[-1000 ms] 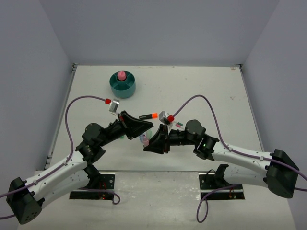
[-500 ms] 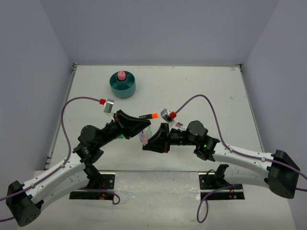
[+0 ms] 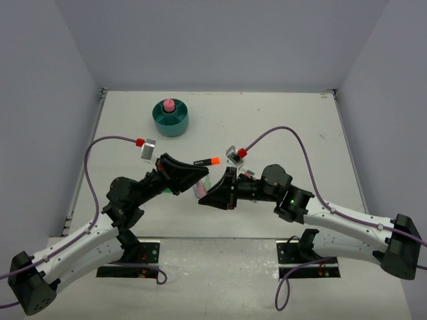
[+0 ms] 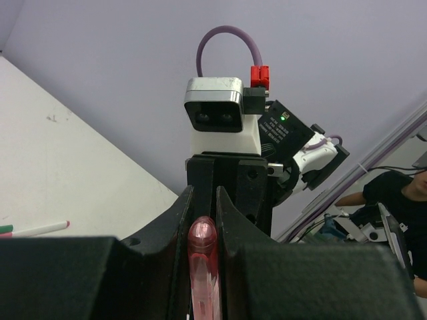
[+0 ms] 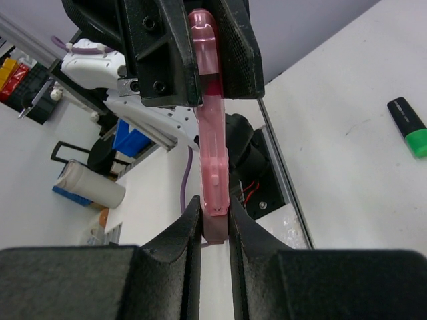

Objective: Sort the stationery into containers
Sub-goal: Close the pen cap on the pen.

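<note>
Pink marker (image 5: 212,133) spans both jaws — each end apparently clamped.

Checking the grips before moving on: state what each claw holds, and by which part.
One pink marker, gripped at both ends: the left claw on its rounded end, the right claw on the opposite end.

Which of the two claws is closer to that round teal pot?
Left. The left gripper sits near-side and right of the teal organiser; the right gripper lies just beyond it, further off.
</note>
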### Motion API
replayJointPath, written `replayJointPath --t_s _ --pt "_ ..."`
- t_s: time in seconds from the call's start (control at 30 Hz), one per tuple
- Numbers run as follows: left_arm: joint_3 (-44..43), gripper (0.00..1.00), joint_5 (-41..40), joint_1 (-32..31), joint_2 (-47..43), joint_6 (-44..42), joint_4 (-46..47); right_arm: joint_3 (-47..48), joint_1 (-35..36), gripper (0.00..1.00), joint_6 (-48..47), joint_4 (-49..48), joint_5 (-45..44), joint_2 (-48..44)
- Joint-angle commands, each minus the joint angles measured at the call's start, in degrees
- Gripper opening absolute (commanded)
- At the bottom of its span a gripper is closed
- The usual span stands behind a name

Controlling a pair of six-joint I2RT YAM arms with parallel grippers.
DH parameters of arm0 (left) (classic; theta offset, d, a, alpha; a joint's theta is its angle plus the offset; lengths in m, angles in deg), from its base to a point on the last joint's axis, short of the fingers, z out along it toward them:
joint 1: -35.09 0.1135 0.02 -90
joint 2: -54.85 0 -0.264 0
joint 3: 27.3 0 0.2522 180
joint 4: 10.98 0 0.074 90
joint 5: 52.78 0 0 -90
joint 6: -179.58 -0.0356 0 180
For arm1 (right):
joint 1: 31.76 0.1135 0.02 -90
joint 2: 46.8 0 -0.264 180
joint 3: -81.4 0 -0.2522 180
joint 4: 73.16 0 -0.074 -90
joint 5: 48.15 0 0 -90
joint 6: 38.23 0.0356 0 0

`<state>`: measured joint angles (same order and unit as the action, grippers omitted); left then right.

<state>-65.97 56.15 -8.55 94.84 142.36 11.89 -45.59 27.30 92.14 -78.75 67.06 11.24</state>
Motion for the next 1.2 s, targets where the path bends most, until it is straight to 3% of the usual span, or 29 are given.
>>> replayJointPath --t_s 0.0,0.33,0.67,0.9,1.07,1.17 --pt "1.91 0.0 0.82 0.04 0.2 -2.95 -0.57 6.25 0.07 0.0 1.64 -2.46 -6.27 -1.35" --pt "5.94 0.0 0.37 -0.01 -0.31 -2.3 0.63 12.89 -0.18 0.0 1.68 -7.22 -17.59 0.38" --pt "6.27 0.0 2.98 -0.13 1.12 -2.18 1.66 13.42 -0.64 0.0 -3.16 -19.81 -10.3 4.0" --pt "6.71 0.0 4.79 -0.13 2.9 -3.03 1.35 16.21 -0.97 0.0 -3.45 -11.78 -21.16 3.22" --pt "3.19 0.0 3.33 -0.13 1.87 -7.52 -8.4 13.12 -0.97 0.0 -7.19 -13.98 -10.81 2.41" --pt "1.12 0.0 2.83 -0.13 0.5 -9.46 -10.25 9.41 -1.13 0.0 -6.19 -16.52 -11.54 1.97"
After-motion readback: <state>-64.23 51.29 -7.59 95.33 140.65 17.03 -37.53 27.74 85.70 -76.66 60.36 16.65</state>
